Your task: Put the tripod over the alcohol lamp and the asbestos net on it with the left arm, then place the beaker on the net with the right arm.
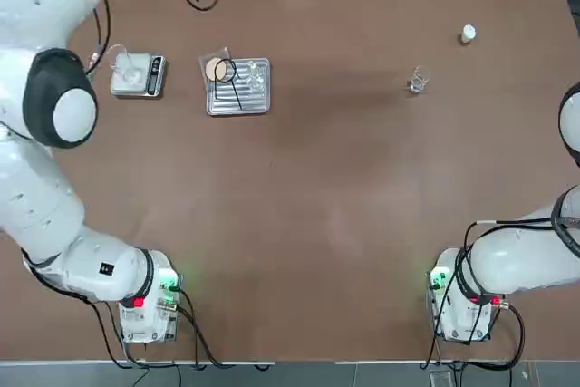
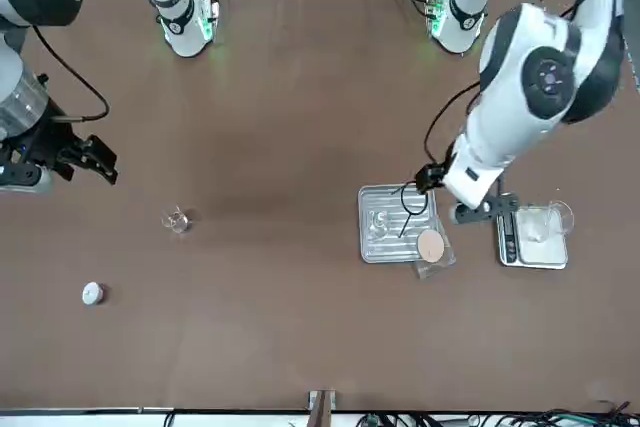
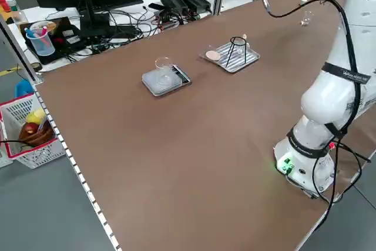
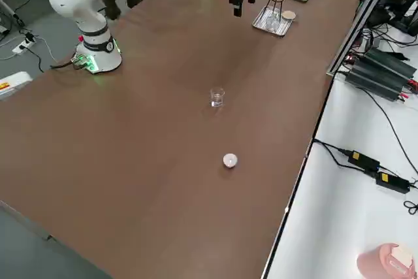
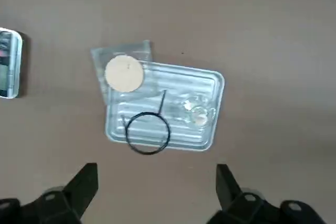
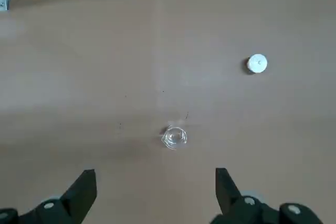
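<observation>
The left gripper [image 5: 156,182] is hanging above the table with its jaws spread wide and nothing between them; just ahead of its fingertips the ribbed metal tray [image 5: 207,85] is lying flat, carrying everything this arm has to handle. The tripod [image 5: 147,132] is standing on the tray at the edge nearest the gripper, its black ring facing up. The alcohol lamp [image 5: 195,110] is sitting beside it on the same tray, clear of the ring and not under it. The asbestos net [image 5: 124,72] is resting across the tray's far corner, partly overhanging onto the table, its beige disc showing. A small scale [image 1: 138,75] with a clear dish on it is standing off to one side of the tray and seems to play no part.

The right gripper [image 6: 156,187] is also hovering released and empty; the beaker [image 6: 174,137] is standing upright on bare table just ahead of its fingers, and a small white bottle [image 6: 256,63] is standing farther off.

As far as the views show, nothing of the task is done yet: the tripod is not over the lamp, the net is not on the tripod, the beaker is untouched. The left arm appears to be lining up on the tripod as its first pick; all three placements are remaining.
</observation>
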Robot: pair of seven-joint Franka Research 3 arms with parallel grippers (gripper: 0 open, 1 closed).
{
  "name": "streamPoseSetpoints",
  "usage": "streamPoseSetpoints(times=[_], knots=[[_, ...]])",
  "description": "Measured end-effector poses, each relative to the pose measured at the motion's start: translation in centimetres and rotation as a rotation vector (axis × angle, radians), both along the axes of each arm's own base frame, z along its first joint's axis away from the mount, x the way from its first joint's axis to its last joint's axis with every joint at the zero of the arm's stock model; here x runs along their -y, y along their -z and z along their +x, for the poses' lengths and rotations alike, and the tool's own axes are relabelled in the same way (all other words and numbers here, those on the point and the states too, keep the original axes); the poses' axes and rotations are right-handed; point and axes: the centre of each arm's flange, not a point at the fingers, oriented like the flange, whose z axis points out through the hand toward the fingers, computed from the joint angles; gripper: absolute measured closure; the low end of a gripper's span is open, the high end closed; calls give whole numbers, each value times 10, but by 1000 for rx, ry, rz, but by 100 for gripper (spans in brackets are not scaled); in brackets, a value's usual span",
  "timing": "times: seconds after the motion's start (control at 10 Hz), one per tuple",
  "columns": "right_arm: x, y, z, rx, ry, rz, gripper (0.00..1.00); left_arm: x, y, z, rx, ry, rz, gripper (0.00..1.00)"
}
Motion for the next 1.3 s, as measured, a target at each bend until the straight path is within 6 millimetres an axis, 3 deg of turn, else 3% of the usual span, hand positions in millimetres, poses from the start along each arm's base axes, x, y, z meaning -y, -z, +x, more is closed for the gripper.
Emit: streamPoseSetpoints(times=[0.3, 0.5, 0.7, 1.3], knots=[[0, 1, 0, -1, -1, 0, 0, 47, 53, -7, 11, -41, -4, 6], [-1, 1, 0, -2, -1, 0, 0, 65, 91, -14, 13, -3, 41, 15], [-1, 1, -1, -7, -2, -1, 0, 68, 125, -22, 32, 16, 50, 17], [-1, 2, -2, -18, -2, -2, 0, 79, 178, -45, 107, 18, -5, 22]])
